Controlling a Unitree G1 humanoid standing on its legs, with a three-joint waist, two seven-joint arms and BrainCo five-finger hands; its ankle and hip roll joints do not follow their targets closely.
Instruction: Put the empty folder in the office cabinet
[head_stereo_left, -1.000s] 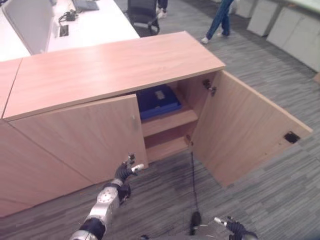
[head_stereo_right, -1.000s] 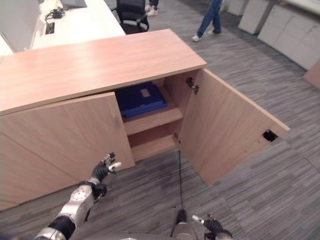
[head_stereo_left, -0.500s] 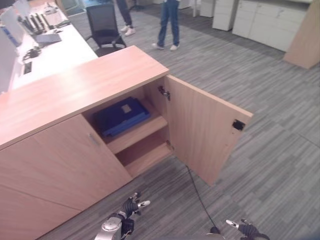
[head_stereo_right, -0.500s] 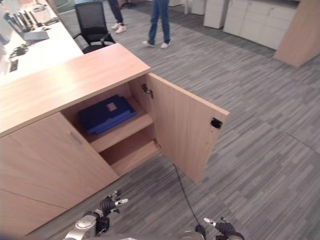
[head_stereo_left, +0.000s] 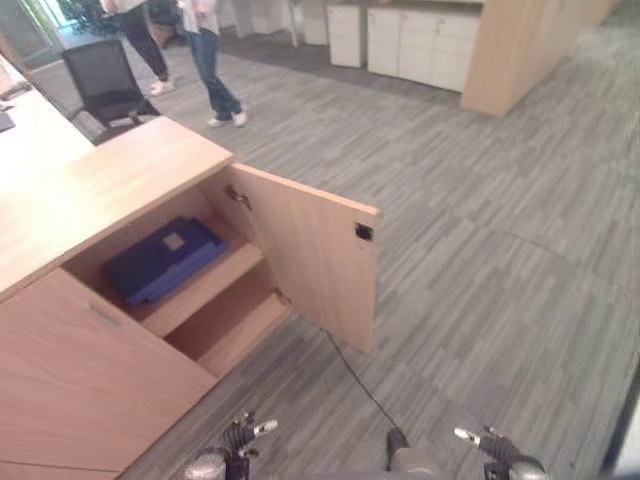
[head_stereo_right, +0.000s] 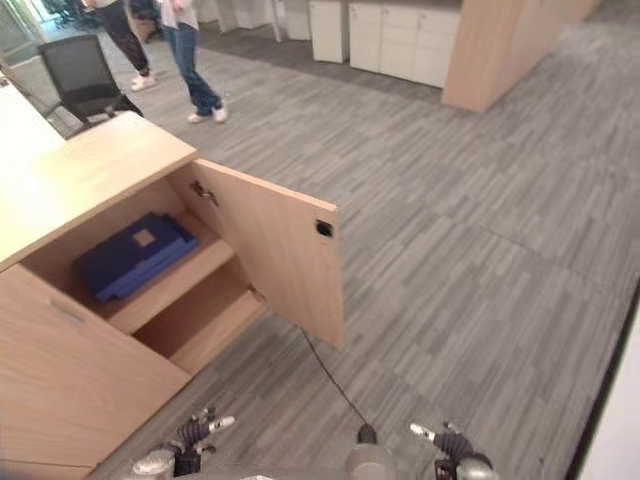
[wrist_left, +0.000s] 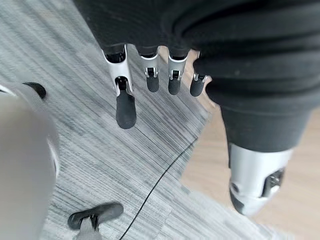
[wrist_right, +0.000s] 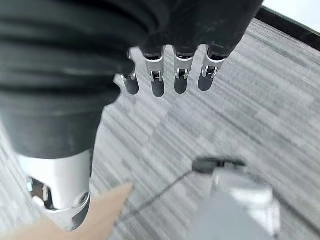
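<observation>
A blue folder (head_stereo_left: 160, 262) lies flat on the upper shelf of the wooden office cabinet (head_stereo_left: 90, 190), whose right door (head_stereo_left: 310, 262) stands wide open. The lower shelf (head_stereo_left: 225, 325) is bare. Low over the grey carpet in front of the cabinet, my left hand (head_stereo_left: 236, 452) hangs with relaxed fingers (wrist_left: 125, 107) and holds nothing. My right hand (head_stereo_left: 494, 448) sits further right over the carpet, its fingers (wrist_right: 157, 84) straight and empty too. Both hands are well clear of the folder and the door.
The cabinet's left door (head_stereo_left: 80, 385) is closed. Two people (head_stereo_left: 208, 55) walk at the back beside a black office chair (head_stereo_left: 100, 85). White cabinets (head_stereo_left: 400, 40) and a wooden column (head_stereo_left: 505, 50) line the far side. Open carpet (head_stereo_left: 480, 250) stretches to the right.
The camera has swung, so the cabinet now sits further left in the picture. My left hand has dropped from near the closed door to the bottom edge. The folder stays on its shelf.
</observation>
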